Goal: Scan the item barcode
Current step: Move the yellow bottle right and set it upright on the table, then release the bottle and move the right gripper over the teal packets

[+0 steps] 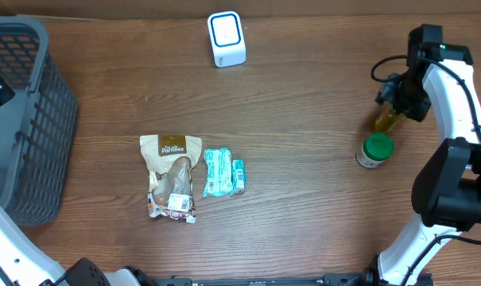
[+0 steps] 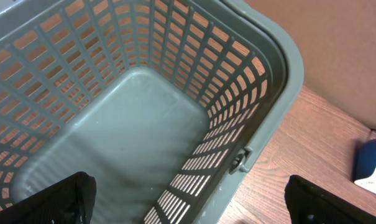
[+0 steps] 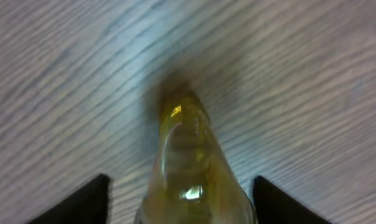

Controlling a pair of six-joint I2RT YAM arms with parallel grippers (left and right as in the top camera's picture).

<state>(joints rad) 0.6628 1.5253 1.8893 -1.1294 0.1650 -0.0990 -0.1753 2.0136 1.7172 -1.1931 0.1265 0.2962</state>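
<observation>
A yellow see-through bottle (image 1: 387,121) stands on the wooden table at the far right, and it fills the middle of the right wrist view (image 3: 184,168). My right gripper (image 1: 397,98) (image 3: 181,182) straddles it, open, with a gap between each finger and the bottle. No barcode shows on it. The white scanner (image 1: 226,38) with its blue-ringed face stands at the back centre. My left gripper (image 2: 191,208) hangs open over the grey basket (image 2: 281,68), with nothing between its fingers.
A green-lidded jar (image 1: 375,149) stands just in front of the bottle. A tan snack bag (image 1: 171,175) and teal packets (image 1: 223,171) lie mid-table. The grey basket (image 1: 41,119) takes up the left edge.
</observation>
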